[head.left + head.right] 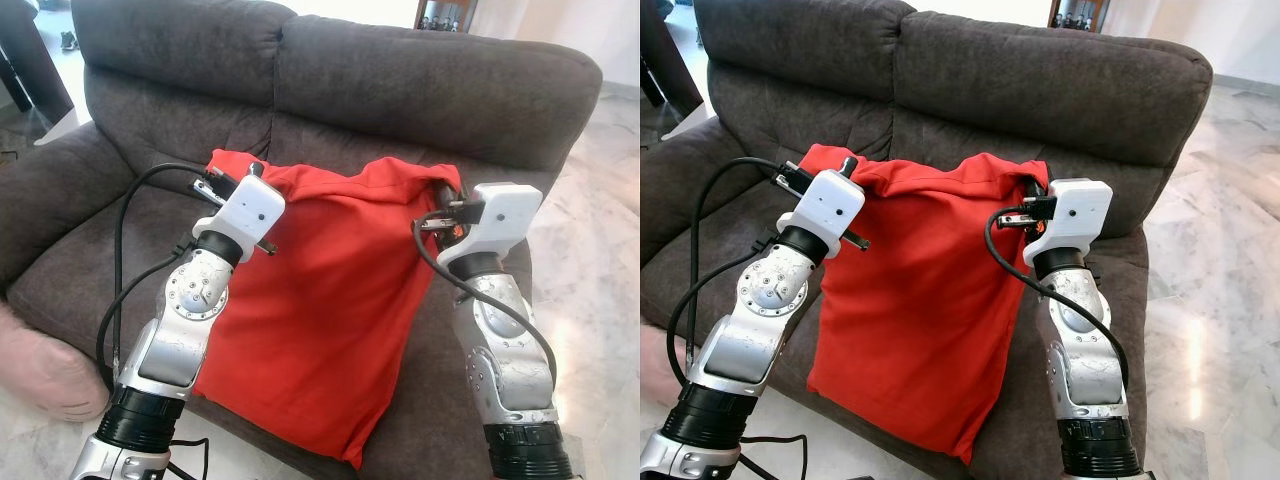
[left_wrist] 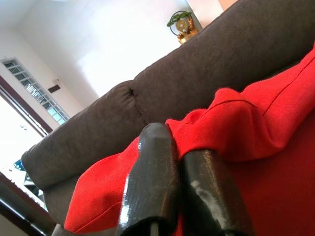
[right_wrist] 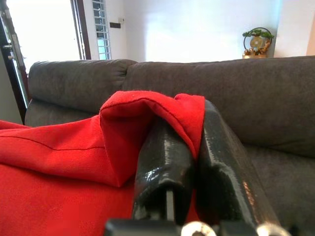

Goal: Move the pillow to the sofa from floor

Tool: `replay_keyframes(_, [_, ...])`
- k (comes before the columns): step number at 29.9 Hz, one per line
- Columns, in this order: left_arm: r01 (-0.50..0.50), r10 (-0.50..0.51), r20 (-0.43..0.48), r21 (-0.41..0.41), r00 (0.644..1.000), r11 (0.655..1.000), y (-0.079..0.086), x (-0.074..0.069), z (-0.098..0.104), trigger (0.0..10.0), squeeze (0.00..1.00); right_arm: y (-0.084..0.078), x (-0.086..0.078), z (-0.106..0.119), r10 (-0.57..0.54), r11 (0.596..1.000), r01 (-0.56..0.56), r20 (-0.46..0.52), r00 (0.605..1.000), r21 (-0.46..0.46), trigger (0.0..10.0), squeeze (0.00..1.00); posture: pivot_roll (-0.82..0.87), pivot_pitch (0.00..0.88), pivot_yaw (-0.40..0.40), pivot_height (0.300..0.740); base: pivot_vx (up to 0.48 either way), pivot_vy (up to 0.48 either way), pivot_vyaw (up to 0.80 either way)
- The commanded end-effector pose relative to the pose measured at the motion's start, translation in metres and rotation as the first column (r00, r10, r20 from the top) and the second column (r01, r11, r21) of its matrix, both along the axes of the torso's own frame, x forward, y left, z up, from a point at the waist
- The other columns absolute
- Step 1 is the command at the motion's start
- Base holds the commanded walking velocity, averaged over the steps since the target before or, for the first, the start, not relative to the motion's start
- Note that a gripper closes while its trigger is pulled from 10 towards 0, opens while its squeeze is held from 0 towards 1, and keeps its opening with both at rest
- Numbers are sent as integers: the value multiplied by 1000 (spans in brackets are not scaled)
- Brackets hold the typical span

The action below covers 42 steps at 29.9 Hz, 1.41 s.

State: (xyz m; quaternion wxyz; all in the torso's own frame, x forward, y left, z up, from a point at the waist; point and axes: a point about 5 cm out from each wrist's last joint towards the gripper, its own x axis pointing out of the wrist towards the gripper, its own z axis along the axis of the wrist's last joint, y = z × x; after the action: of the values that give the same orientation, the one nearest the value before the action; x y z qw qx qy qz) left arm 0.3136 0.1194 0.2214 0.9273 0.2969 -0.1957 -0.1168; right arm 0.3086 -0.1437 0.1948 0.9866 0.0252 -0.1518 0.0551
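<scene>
Both your arms are raised with elbows bent, the left pincer and the right pincer each closed on a top corner of the red pillow, holding it spread against the dark grey sofa. Your wrist views show the black fingers pinching folded red cloth, which the head views hide behind the wrists. The pillow's long axis runs from the backrest down to the seat's front edge, its lower corner hanging past that edge.
</scene>
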Motion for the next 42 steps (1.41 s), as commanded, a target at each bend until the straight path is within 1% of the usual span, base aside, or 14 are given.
replay_keyframes(1, [13, -13, -6, 13, 1000, 1000, -3, -1, 0, 10000, 1000, 0, 0, -3, 1, 1000, -1, -19, 1000, 0, 10000, 1000, 131, 65, -33, 740, 0, 0, 0])
replay_keyframes(13, [-5, 5, 7, 2, 1000, 1000, -1, 0, 2, 10000, 1000, -2, 0, -4, -9, 1000, 9, -21, 1000, -2, 10000, 1000, 132, 62, -34, 740, 0, 0, 0])
replay_keyframes(14, [-7, 7, 6, 2, 1000, 1000, -1, 0, 2, 10000, 1000, -4, 0, -5, -18, 1000, 17, -26, 1000, -6, 10000, 663, 131, 62, -34, 740, 0, 0, 0])
replay_keyframes(16, [-8, 8, 6, 1, 1000, 1000, 0, 0, 2, 10000, 1000, -5, 0, -6, -24, 1000, 24, -30, 999, -9, 10000, 663, 132, 62, -34, 740, 0, 0, 0])
replay_keyframes(17, [-12, 12, 4, 0, 1000, 1000, 0, 0, 1, 10000, 1000, -7, 1, -8, -34, 999, 34, -36, 999, -12, 10000, 0, 131, 62, -34, 740, 0, 0, 0])
replay_keyframes(19, [-15, 15, 3, 0, 1000, 1000, 1, 1, 1, 10000, 1000, -8, 1, -9, -41, 999, 40, -40, 998, -13, 10000, 0, 131, 62, -34, 740, 0, 0, 0])
replay_keyframes(21, [-40, 40, -16, -8, 999, 999, 3, 1, -6, 10000, 1000, -20, 3, -22, -111, 994, 109, -85, 990, -27, 10000, 0, 133, 59, -34, 740, 0, 0, 0])
replay_keyframes(23, [-45, 45, -20, -10, 999, 999, 3, 1, -7, 10000, 1000, -23, 4, -25, -124, 992, 122, -93, 988, -29, 10000, 0, 133, 59, -34, 740, 0, 0, 0])
replay_keyframes(24, [-62, 60, -53, -27, 997, 998, 6, 2, -18, 10000, 0, -28, 4, -31, -144, 989, 139, -112, 983, -46, 10000, 0, 134, 55, -33, 740, 0, 0, 0])
replay_keyframes(26, [-122, 107, -156, -90, 982, 988, 18, 2, -45, 10000, 0, -41, 4, -47, -189, 981, 180, -166, 968, -71, 10000, 0, 133, 49, -30, 740, 0, 0, 0])
replay_keyframes(34, [-284, 203, -387, -165, 900, 945, 46, -6, -105, 10000, 0, -64, -2, -76, -280, 960, 263, -266, 922, -97, 10000, 0, 126, 35, -24, 740, 0, 0, 0])
replay_keyframes(38, [-330, 227, -435, -176, 871, 928, 53, -10, -121, 10000, 0, -71, -5, -94, -321, 947, 300, -332, 887, -115, 10000, 0, 125, 29, -24, 740, 0, 0, 0])
replay_keyframes(41, [-376, 256, -487, -167, 835, 911, 60, -16, -140, 10000, 0, -79, -14, -124, -367, 930, 333, -434, 823, -155, 10000, 0, 130, 23, -19, 740, 0, 0, 0])
replay_keyframes(42, [-376, 256, -487, -167, 835, 911, 60, -16, -140, 10000, 0, -79, -14, -124, -367, 930, 333, -434, 823, -155, 10000, 0, 130, 23, -19, 740, 0, 0, 0])
